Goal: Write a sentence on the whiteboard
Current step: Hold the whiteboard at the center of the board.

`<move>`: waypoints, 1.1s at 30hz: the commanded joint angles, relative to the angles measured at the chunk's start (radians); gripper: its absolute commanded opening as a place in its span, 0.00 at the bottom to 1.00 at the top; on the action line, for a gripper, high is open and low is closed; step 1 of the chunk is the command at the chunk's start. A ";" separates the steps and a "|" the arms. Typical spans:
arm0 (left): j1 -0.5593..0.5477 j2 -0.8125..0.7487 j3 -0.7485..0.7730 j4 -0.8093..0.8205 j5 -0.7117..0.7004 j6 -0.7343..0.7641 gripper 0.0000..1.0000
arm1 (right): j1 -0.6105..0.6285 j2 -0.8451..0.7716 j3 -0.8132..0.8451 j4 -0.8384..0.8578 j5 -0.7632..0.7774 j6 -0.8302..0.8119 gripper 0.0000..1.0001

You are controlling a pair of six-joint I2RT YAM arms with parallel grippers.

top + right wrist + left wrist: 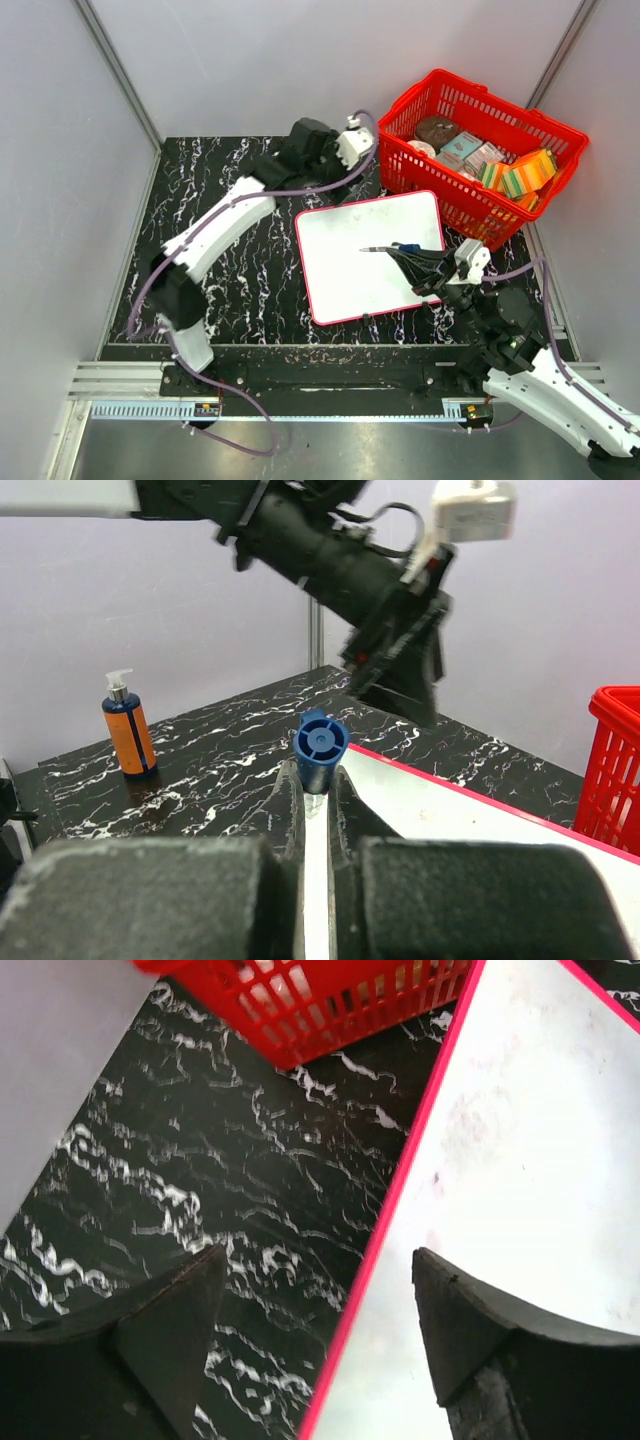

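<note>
The whiteboard (365,265) lies flat on the black marbled table, white with a thin red rim. Its face is blank and the sentence is not in view. My right gripper (418,268) is shut on a blue marker (400,248) that points left, high over the board's right half. In the right wrist view the marker's blue end (321,748) sticks up between the fingers (288,810). My left gripper (320,1300) hangs open above the board's far left edge, the red rim (400,1190) running between its jaws, which hold nothing. It also shows as left gripper (398,675).
A red basket (455,205) full of packets stands at the back right, close to the board's far corner; its wall (310,1010) shows in the left wrist view. An orange pump bottle (130,735) stands on the table at the left. Grey walls enclose the table.
</note>
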 commanded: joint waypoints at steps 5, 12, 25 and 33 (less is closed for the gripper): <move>0.107 -0.488 -0.517 0.347 -0.043 -0.311 0.85 | 0.005 -0.025 -0.006 -0.008 0.011 0.021 0.00; 0.305 -0.734 -0.978 0.625 0.275 -0.644 0.89 | 0.007 -0.036 -0.017 -0.017 0.011 0.032 0.00; 0.416 -0.647 -1.282 1.058 0.618 -0.864 0.87 | 0.007 0.036 -0.006 0.014 0.244 0.119 0.00; 0.419 -0.532 -1.271 1.136 0.658 -0.862 0.84 | 0.005 0.066 -0.014 0.088 0.243 0.128 0.00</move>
